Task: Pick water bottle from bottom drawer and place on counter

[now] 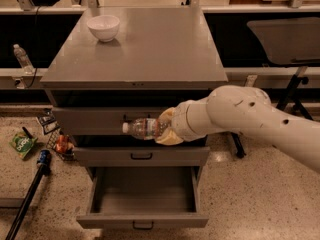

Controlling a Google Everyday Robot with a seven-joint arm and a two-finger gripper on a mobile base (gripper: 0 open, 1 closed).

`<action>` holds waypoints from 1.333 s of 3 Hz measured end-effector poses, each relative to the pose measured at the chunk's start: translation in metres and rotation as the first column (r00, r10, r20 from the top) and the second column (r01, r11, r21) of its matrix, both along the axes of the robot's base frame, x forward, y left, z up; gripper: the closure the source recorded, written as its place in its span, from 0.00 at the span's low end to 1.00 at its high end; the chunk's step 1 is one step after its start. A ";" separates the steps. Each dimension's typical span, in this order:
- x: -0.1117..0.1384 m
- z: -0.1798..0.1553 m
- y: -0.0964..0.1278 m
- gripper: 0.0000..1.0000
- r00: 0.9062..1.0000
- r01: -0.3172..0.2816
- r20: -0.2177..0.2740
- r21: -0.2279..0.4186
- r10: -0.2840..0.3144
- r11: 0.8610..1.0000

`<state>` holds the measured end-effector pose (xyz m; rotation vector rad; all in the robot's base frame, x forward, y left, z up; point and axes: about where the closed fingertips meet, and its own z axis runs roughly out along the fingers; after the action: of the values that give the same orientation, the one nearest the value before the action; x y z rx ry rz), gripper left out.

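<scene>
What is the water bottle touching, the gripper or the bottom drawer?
Touching the gripper: the camera view shows it clamped on the water bottle, held midair, apart from the open bottom drawer below.

- Showed one arm (pixel 260 119) coming in from the right edge of the frame, cased in a smooth off-white shell with a faint gloss.
- Was built of thick, rounded, tube-like segments, broadest at the right and narrowing toward the centre.
- Swelled into a dome-shaped joint just right of centre, lit brightest along its top.
- Carried two small dark round holes, one on the dome and one further toward the right edge.
- Had thin seams ringing the short cylindrical wrist cuff.
- Ended in the gripper (pixel 167 127) just left of the frame's centre, with pale yellow-cream fingers (pixel 169 138), duller than the shell.
</scene>
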<state>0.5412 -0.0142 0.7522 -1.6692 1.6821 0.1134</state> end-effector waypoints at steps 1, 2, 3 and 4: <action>0.041 0.059 -0.012 1.00 0.995 -0.026 0.091 -0.018 0.028 0.999; 0.068 0.088 -0.014 1.00 0.989 -0.033 0.142 -0.032 0.038 0.999; 0.082 0.122 -0.014 1.00 0.975 -0.024 0.222 -0.050 0.034 0.998; 0.093 0.154 -0.012 1.00 0.952 -0.008 0.306 -0.066 0.028 0.998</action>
<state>0.6341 -0.0264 0.9058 -1.6525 1.4491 -0.1853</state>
